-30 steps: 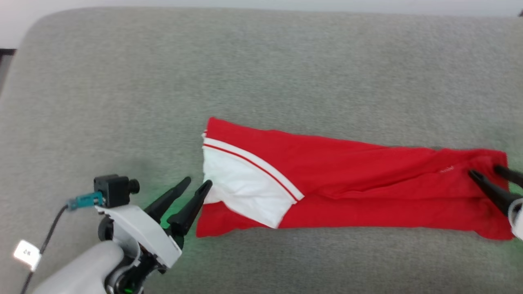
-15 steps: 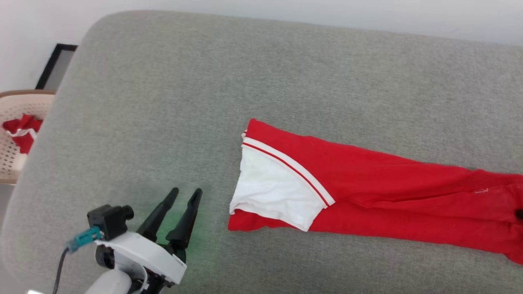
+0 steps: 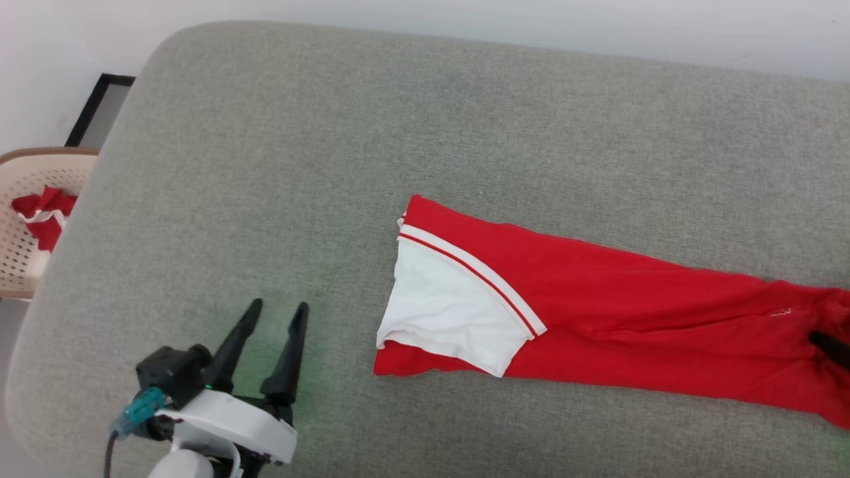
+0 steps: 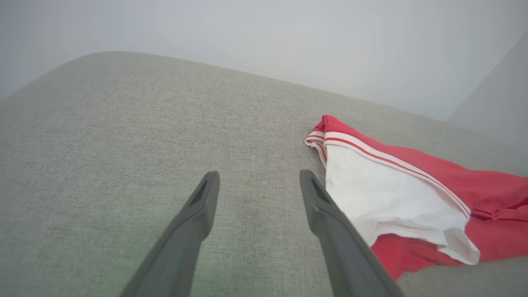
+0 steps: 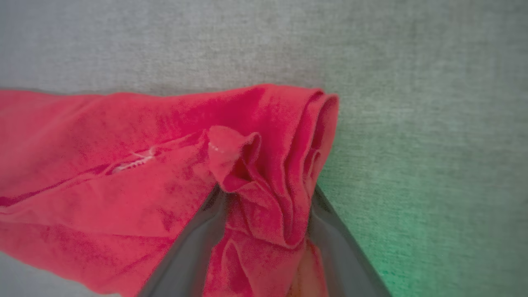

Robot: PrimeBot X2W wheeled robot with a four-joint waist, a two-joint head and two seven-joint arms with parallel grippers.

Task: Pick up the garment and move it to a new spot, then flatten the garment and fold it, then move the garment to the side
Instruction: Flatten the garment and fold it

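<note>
The garment lies stretched out on a grey cushioned surface, its white cuff panel at the left end. My left gripper stands open to the left of the cuff, a short gap from it, with nothing between its fingers. In the left wrist view the garment lies just right of the right finger. At the garment's right end, one dark finger of my right gripper rests on the fabric. In the right wrist view the right gripper straddles a bunched fold of the garment, jaws still wide and tips hidden by fabric.
A beige perforated basket holding a red-white cloth bundle stands past the cushion's left edge. A black frame leans against the pale wall behind it. The grey cushion stretches bare beyond and to the left of the garment.
The head camera has swung left, bringing the basket into view. My left gripper has drawn back from the white cuff. The right gripper stays at the garment's far end, fabric now bunched between its fingers.
</note>
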